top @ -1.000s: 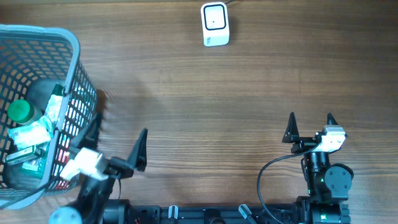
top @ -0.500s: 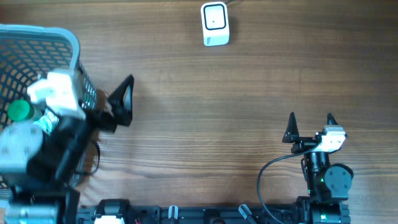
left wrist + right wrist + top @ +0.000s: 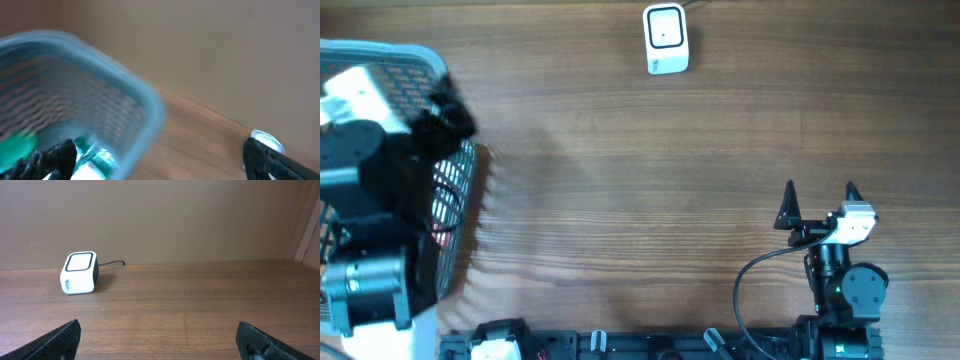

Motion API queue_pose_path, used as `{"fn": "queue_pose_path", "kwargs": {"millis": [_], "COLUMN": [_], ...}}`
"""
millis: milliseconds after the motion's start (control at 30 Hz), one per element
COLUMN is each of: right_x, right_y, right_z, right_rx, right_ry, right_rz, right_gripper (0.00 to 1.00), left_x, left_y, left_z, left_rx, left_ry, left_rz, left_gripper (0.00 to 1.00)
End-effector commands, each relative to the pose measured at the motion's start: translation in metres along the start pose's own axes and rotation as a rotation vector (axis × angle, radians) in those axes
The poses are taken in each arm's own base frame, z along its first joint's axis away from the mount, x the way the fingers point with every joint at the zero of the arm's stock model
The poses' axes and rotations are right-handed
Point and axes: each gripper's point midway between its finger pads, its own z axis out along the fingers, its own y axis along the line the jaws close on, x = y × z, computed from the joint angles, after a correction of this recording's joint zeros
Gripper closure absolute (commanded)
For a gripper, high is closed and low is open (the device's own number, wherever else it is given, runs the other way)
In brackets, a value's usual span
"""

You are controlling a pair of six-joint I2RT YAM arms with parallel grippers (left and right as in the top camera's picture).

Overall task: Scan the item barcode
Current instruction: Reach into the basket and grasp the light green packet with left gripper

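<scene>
Over on the left, the left arm [image 3: 380,190] hangs above the blue mesh basket [image 3: 425,58]. From overhead it blots out nearly everything inside, with just the far rim and the right-hand wall peeking out around it. The left wrist camera fills that gap. The picture is blurred, but the left gripper [image 3: 159,146] is spread wide with nothing between its fingers. One black finger [image 3: 50,159] sits low at the left edge over the basket's inside, the other low at the right over bare wood. Down in the basket there's a green cap [image 3: 17,145] and some packaged items [image 3: 100,159] in white and green, too smeared to make out any barcode. So the goods to scan lie in the basket, unheld.

At the far edge of the table [image 3: 620,180], the white barcode scanner [image 3: 665,38] stands well apart from the basket. Overhead gives its top face with a dark-framed window and its front below. The right wrist view shows its side, with small grey marks on the front and a thin black cable [image 3: 112,264] running off behind it. The left wrist view catches only a white sliver of it beside the right-hand finger.

The right gripper [image 3: 819,190] is by the table's near edge, on the right, pointing toward the far side, jaws fully apart and empty. Its own camera backs that up: both fingertips at the bottom corners, only wood grain between them.
</scene>
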Motion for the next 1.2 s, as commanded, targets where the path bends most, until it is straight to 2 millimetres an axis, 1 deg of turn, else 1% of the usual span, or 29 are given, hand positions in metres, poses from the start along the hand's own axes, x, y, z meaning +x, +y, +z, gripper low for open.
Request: {"fn": "queue_pose_path", "kwargs": {"millis": [0,33,100,200,267,300,367,433,467,533,633,700,800,900,967,1033,1067,1100,1133,1167], "right_x": [-0.001,-0.001,-0.001,-0.001,-0.001,-0.001,-0.001,-0.001,-0.001,-0.001,-0.001,-0.001,-0.001,-0.001,-0.001,-0.001,-0.001,-0.001,-0.001,-0.001], "right_y": [0.000,0.000,0.000,0.000,0.000,0.000,0.000,0.000,0.000,0.000,0.000,0.000,0.000,0.000,0.000,0.000,0.000,0.000,0.000,0.000], "right_z": [0.000,0.000,0.000,0.000,0.000,0.000,0.000,0.000,0.000,0.000,0.000,0.000,0.000,0.000,0.000,0.000,0.000,0.000,0.000,0.000], "right_rx": [0.003,0.003,0.003,0.003,0.003,0.003,0.003,0.003,0.003,0.003,0.003,0.003,0.003,0.003,0.003,0.003,0.003,0.003,0.003,0.003], "right_ry": [-0.003,-0.003,-0.003,-0.003,-0.003,-0.003,-0.003,-0.003,-0.003,-0.003,-0.003,-0.003,-0.003,-0.003,-0.003,-0.003,-0.003,-0.003,-0.003,-0.003], "right_rz": [0.009,0.009,0.009,0.009,0.009,0.009,0.009,0.009,0.009,0.009,0.009,0.009,0.009,0.009,0.009,0.009,0.009,0.009,0.009,0.009], "right_gripper": [0.00,0.01,0.00,0.00,0.00,0.00,0.00,0.00,0.00,0.00,0.00,0.00,0.00,0.00,0.00,0.00,0.00,0.00,0.00,0.00], "left_x": [0.001,0.008,0.021,0.040,0.053,0.057,0.070,0.086,0.096,0.119,0.153,0.175,0.206,0.220,0.222,0.222,0.223,0.223,0.224,0.225], "left_y": [0.085,0.106,0.138,0.173,0.192,0.196,0.208,0.218,0.223,0.232,0.243,0.245,0.245,0.249,0.249,0.249,0.249,0.249,0.249,0.249], "left_z": [0.016,0.019,0.026,0.043,0.053,0.057,0.072,0.091,0.102,0.118,0.135,0.146,0.158,0.162,0.162,0.162,0.161,0.161,0.160,0.159], "left_rx": [-0.341,-0.408,-0.503,-0.582,-0.639,-0.654,-0.676,-0.682,-0.676,-0.665,-0.647,-0.611,-0.569,-0.578,-0.578,-0.578,-0.579,-0.579,-0.580,-0.581], "left_ry": [-0.026,-0.012,0.021,0.097,0.141,0.160,0.227,0.324,0.379,0.496,0.640,0.722,0.817,0.857,0.863,0.864,0.868,0.869,0.873,0.879], "left_rz": [-0.382,-0.458,-0.589,-0.670,-0.678,-0.673,-0.601,-0.465,-0.389,-0.269,-0.158,-0.120,-0.132,-0.132,-0.133,-0.133,-0.133,-0.133,-0.134,-0.134], "left_gripper": [0.00,0.00,0.00,0.00,0.00,0.00,0.00,0.02,0.00,0.00,0.00,0.00,0.00,0.01,0.12,0.25,0.41,0.50,0.55,0.64]}}
